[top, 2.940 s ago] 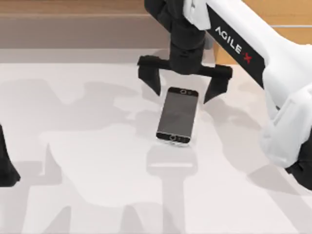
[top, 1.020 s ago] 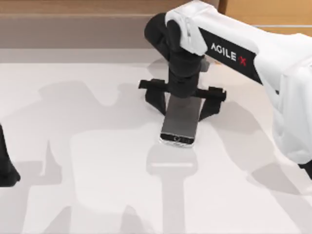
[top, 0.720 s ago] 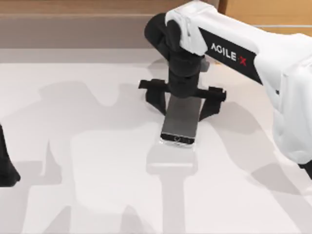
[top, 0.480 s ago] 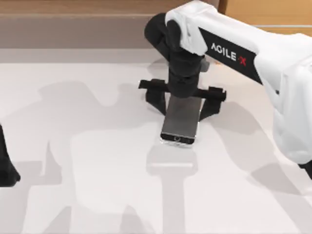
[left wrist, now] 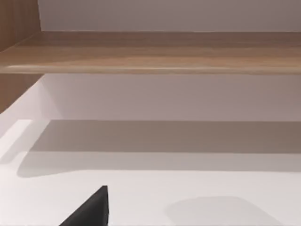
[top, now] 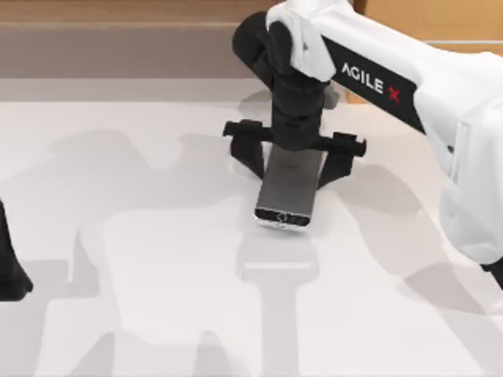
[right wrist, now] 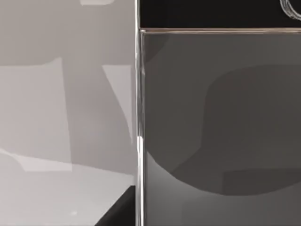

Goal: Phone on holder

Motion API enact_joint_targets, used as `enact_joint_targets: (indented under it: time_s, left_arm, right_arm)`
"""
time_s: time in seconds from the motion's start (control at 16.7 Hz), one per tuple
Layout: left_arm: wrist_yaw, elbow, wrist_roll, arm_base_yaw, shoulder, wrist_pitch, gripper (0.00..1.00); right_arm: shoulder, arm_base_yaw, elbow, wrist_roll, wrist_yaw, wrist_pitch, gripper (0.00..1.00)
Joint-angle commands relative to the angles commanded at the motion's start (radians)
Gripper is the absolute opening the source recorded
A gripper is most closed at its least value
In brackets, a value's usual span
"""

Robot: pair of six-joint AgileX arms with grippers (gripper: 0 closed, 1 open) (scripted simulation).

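Phone (top: 288,187) sits between the fingers of our right gripper (top: 295,163), slightly past the middle of the worktop (top: 157,259). Fingers straddle its two long sides, closed on it as far as we can judge; near end appears raised off the worktop, so we read the pick-up as begun. Right wrist view has the grey screen (right wrist: 216,127) close up. Transfer and placement on a holder remain undone. Our left arm (top: 9,267) is parked at the left edge; its fingers' state we cannot tell.
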State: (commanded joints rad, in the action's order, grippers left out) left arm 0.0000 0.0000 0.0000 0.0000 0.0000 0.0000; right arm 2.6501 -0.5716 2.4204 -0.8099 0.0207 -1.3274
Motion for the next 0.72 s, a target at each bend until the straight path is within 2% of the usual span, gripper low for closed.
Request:
enact_joint_targets:
  time_s: [0.48, 0.72]
  left_arm:
    - [0.000, 0.000, 0.000, 0.000, 0.000, 0.000, 1.00]
    - [0.000, 0.000, 0.000, 0.000, 0.000, 0.000, 1.00]
  right_arm:
    - [-0.022, 0.016, 0.027, 0.019, -0.020, -0.013, 0.00]
    - [-0.189, 0.112, -0.041, 0.181, -0.166, 0.024, 0.00]
